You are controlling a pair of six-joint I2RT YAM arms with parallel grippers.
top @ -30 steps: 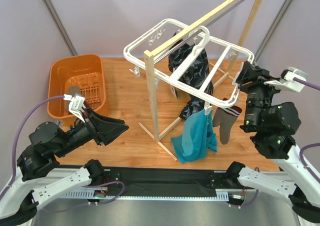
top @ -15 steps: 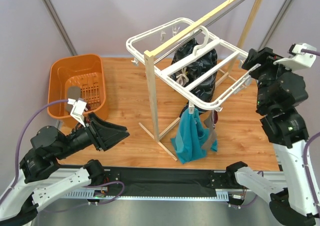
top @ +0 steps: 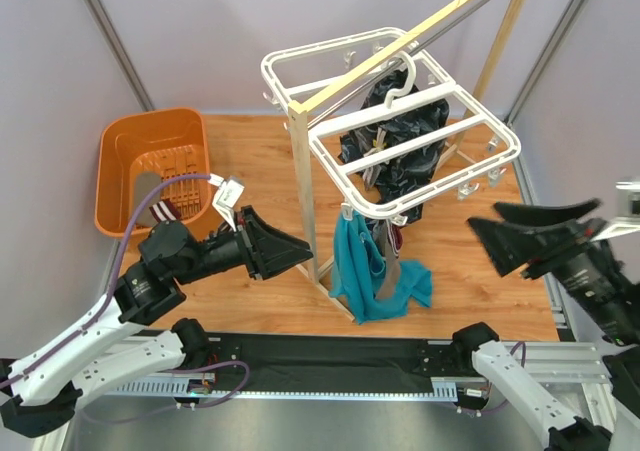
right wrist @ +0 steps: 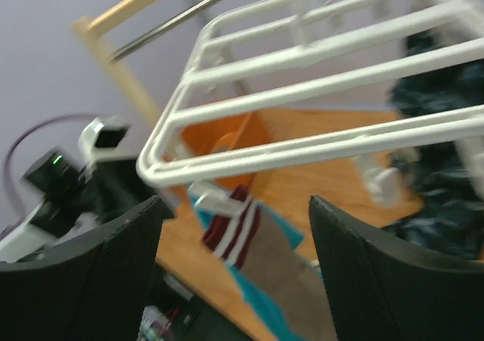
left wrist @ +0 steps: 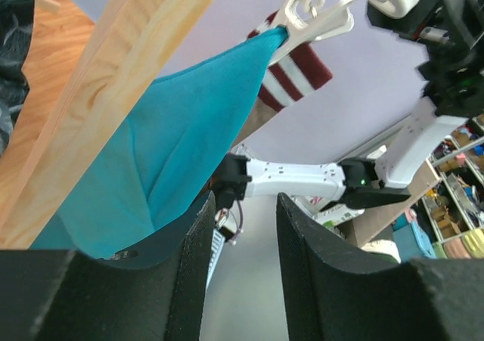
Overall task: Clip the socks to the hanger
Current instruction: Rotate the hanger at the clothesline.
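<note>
Both claws spread and empty: send left claw (left wrist: 242, 209) to orange basket (top: 125, 156) upper left, pinch loose sock (top: 150, 185) by cuff, right claw (right wrist: 234, 205) steadies hanger (right wrist: 302, 150).

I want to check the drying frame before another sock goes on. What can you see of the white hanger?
The hanger is a white rectangular frame that looks like plastic, with cross bars. It hangs tilted, its top hook over the wooden pole rack. Small clips dangle from its rim. At the near corner they hold a teal cloth and a taupe sock by its maroon-and-white cuff. A black garment hangs under its middle.
</note>
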